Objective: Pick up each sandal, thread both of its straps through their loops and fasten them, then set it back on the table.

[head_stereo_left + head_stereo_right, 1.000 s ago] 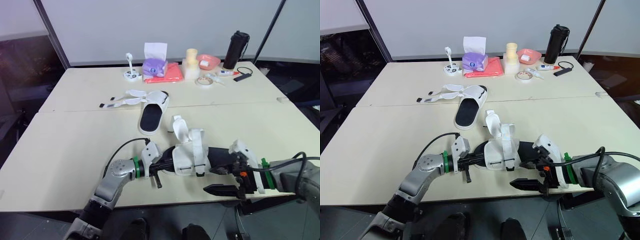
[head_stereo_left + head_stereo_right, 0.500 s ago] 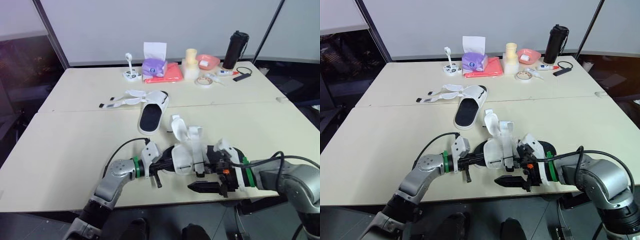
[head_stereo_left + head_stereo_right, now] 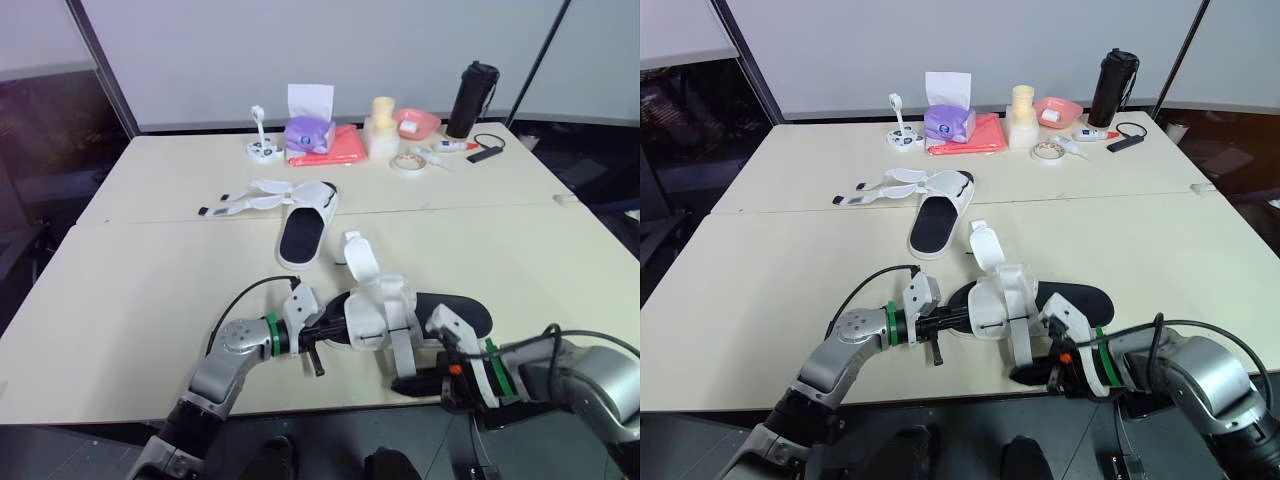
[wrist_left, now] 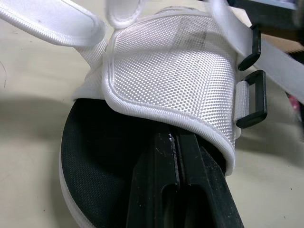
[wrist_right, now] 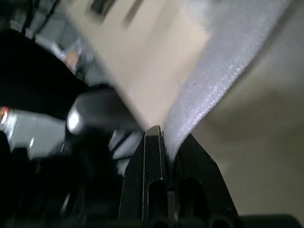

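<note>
Two rectangular black loops (image 4: 261,100), woven white sandal (image 4: 171,71), fuzzy strap (image 5: 223,80).

Sandal (image 4: 171,71) of coarse woven cloth; matt plastic loops (image 4: 262,95).

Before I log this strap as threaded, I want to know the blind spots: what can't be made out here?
- Whether the strap runs through or over the upper black loop: left wrist view, cut off at the edge.
- What the left gripper's shut jaws pinch: hidden under the white upper.
- The strap's tip past the right gripper: right wrist view, blurred.
- The tube's label: eye views, too small.
</note>
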`<state>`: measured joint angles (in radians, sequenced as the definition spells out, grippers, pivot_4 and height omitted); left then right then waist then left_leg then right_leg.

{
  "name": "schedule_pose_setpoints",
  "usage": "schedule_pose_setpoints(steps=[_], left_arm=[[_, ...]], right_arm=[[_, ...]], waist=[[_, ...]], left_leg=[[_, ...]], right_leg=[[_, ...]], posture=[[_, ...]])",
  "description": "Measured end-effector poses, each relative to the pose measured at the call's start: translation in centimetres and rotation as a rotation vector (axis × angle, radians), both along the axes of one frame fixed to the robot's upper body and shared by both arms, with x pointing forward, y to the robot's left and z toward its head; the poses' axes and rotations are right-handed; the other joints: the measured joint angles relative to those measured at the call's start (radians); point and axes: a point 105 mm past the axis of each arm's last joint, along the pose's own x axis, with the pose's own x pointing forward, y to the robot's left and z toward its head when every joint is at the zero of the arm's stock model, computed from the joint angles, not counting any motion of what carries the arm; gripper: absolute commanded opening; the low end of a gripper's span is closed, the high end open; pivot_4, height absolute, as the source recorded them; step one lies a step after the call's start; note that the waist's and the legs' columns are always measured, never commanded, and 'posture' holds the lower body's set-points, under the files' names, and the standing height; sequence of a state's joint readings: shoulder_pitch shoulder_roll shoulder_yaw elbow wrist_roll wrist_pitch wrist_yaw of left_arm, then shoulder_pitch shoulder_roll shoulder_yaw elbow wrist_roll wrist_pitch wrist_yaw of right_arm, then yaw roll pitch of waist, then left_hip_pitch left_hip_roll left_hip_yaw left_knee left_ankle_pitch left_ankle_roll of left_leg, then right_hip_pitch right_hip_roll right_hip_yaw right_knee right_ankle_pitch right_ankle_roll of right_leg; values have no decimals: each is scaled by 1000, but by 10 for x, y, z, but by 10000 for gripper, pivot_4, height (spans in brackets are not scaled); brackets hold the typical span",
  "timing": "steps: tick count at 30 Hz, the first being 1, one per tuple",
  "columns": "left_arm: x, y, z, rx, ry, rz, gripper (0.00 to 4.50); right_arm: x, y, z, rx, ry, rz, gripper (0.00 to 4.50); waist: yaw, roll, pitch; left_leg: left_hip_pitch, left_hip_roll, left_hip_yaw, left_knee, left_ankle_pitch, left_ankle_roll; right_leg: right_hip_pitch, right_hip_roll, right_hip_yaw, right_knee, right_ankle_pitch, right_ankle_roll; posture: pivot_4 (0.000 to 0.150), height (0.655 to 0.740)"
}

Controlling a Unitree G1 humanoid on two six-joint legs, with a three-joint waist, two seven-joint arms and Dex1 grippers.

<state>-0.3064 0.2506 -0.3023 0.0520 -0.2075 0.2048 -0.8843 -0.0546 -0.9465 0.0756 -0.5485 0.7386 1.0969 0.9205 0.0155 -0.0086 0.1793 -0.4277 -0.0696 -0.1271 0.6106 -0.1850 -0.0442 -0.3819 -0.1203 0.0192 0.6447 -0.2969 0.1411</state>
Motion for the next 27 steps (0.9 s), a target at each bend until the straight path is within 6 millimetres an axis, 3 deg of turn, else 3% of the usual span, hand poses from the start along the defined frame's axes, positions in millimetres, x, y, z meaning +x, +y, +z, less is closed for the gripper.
schedule_pose_setpoints(steps=[5,9,15,23,27], left_arm=[[-1,0,-1,-2,3,3,0],[-1,0,-1,-3,3,4,0],[-1,0,-1,-4,3,1,0],[-1,-1,-1,-4,6,-3,0],[-1,-2,0,-4,6,-9,0]], right_arm=[[-29,-2,-7,-47,4,105,307],[-31,-8,-5,-92,-55,144,307],[-28,-10,14,-105,-152,182,307],[1,8,79,-65,-411,270,307],[19,15,100,-40,-478,275,307]], waist=[[-1,0,0],[-1,0,0],[0,0,0],[-1,0,0],[1,0,0]], left_leg=[[0,0,0,0,0,0],[0,0,0,0,0,0],[0,1,0,0,-1,1],[0,5,0,0,-3,3],[0,4,-1,0,-3,4]], right_leg=[[0,0,0,-1,-1,-1],[1,0,0,-2,-1,-2],[3,0,-1,-6,-1,-2],[7,0,-4,-14,0,-2],[7,-1,-4,-15,0,-2]], posture=[[1500,7400],[1500,7400],[1500,7400],[1500,7400],[1500,7400]])
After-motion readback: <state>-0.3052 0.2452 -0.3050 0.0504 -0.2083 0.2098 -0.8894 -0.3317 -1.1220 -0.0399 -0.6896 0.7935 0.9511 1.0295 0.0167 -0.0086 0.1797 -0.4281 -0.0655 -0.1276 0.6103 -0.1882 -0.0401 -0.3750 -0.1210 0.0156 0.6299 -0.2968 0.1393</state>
